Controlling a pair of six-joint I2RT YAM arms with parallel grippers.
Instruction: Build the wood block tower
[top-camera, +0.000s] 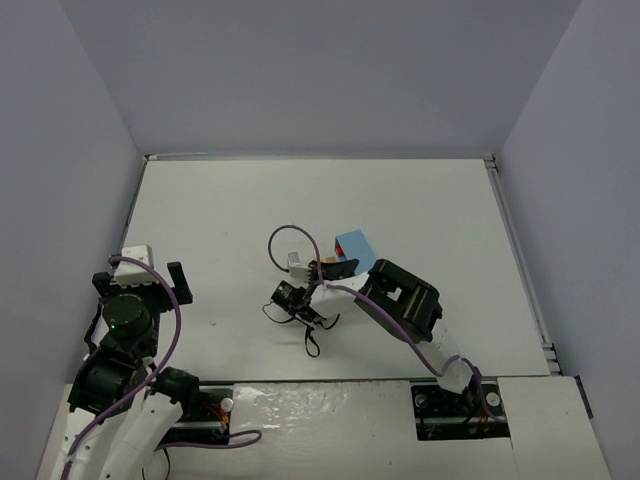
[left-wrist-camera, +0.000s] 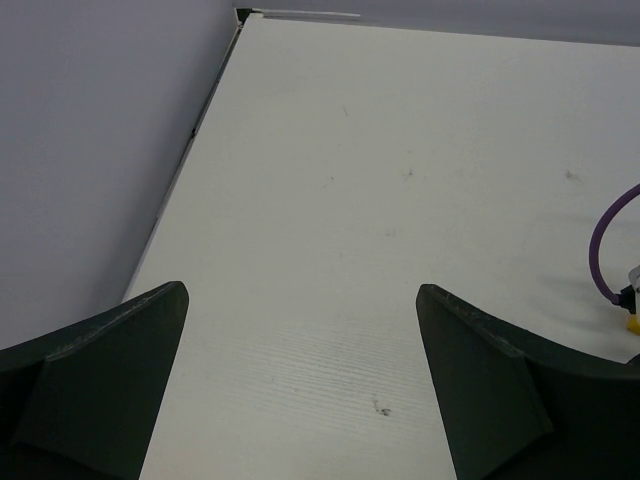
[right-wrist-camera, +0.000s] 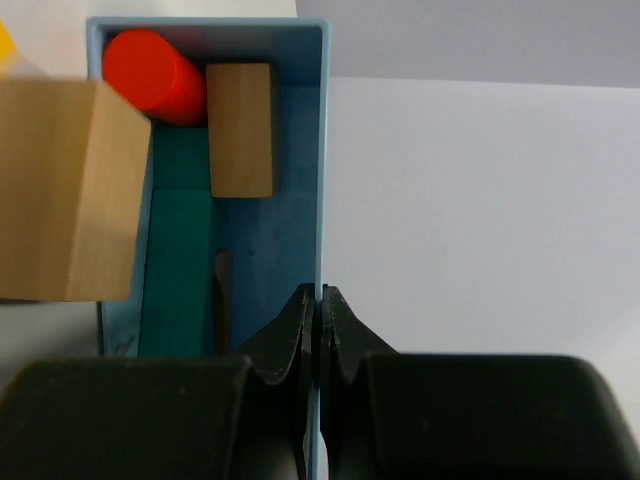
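Pinching the blue bin (right-wrist-camera: 322, 150) by its thin wall, your right jaws are closed; left jaws gape empty. Inside, upper left, the tower blocks (right-wrist-camera: 240, 130) lie loose; tilting could scatter them.

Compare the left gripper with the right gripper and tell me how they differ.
The left gripper stands wide open; the right gripper is shut. The left gripper holds nothing, with only the table showing in its gap; the right gripper pinches the side wall of the light-blue bin. The left gripper sits near the table's left edge; the right gripper is mid-table. Both are dark and two-fingered.
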